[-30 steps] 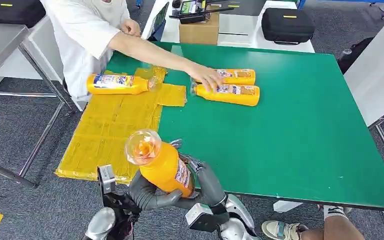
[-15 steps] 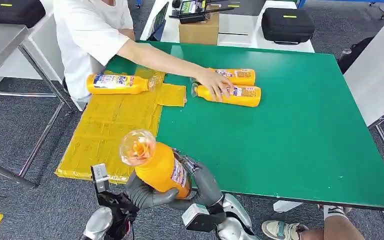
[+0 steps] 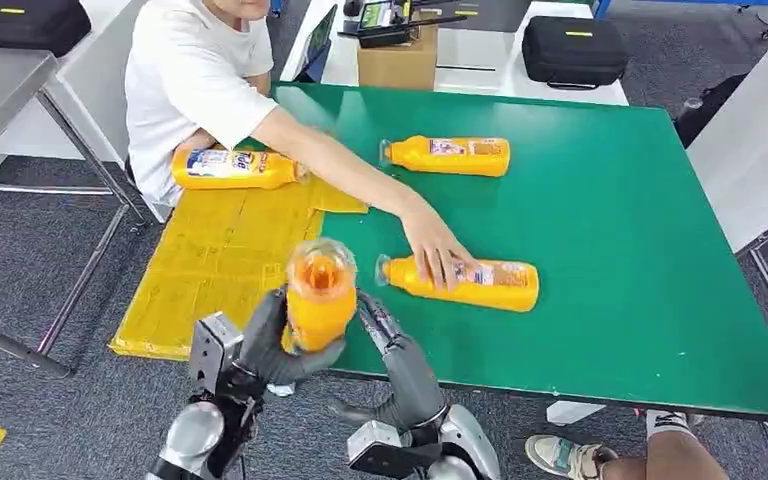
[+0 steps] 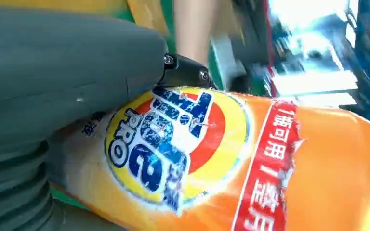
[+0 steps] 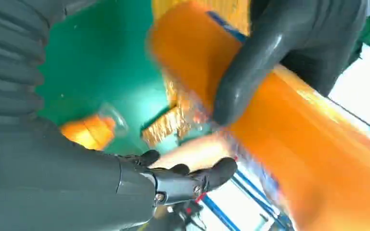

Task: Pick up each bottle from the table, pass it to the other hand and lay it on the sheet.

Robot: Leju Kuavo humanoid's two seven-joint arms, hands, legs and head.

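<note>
Left hand grasps an upright orange plastic detergent bottle over the green worktop's near edge.
Right hand is just beside it, fingers released and spread; a person's hand rests on a second orange bottle lying nearby.

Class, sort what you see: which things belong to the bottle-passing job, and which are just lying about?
Job:
held bottle
left hand
right hand
table bottles
bottle on the sheet
yellow sheet

Lying about:
cardboard box
black cases
</note>
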